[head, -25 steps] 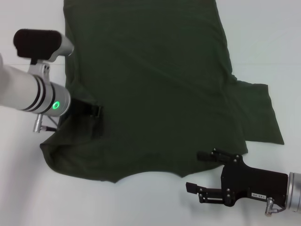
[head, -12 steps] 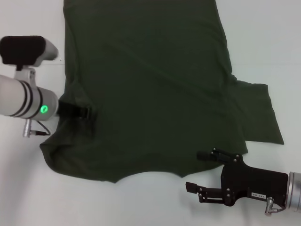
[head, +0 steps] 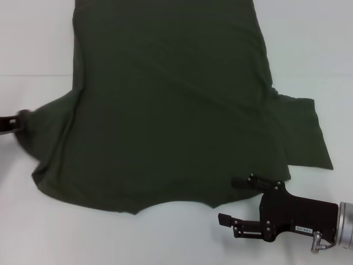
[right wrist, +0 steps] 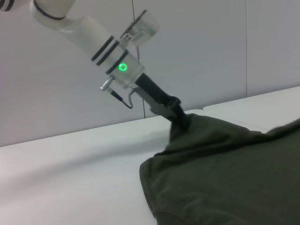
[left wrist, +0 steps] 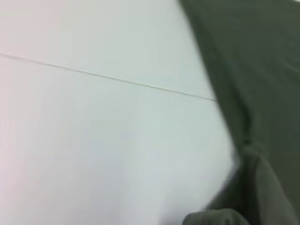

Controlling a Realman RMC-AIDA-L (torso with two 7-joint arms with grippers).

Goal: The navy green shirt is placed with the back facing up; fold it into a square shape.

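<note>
Across the white surface [head: 33, 49] the navy green shirt [head: 171, 105] lies spread flat, covering most of the middle and running out of sight at the far edge; its collar notch curves along the near edge, and one short sleeve [head: 306, 132] lies flat at the right. At the left the cloth is drawn out into a peak toward the left edge of the head view, with folds fanning back from that peak into the body of the shirt; the left pincer [head: 10, 123] shows there only as a dark tip touching the cloth. From the right wrist view the left pincer [right wrist: 180, 117] is clearer: it comes down at a slant from a white arm [right wrist: 75, 23] with a green light [right wrist: 123, 67], and it is closed on the shirt's left sleeve corner, which rises off the surface in a tent under it; the rest of the shirt [right wrist: 225, 178] slopes away from that point and lies flat. The left wrist view shows the shirt's edge [left wrist: 248, 93] against bare white surface [left wrist: 93, 140] crossed by a thin seam line [left wrist: 108, 79].

At the near right the right pincer [head: 226, 201] rests low over the surface just beside the shirt's near edge; its two black fingers [head: 245, 183] stand apart with nothing between them; its black body [head: 295, 216] leads back to the right.
</note>
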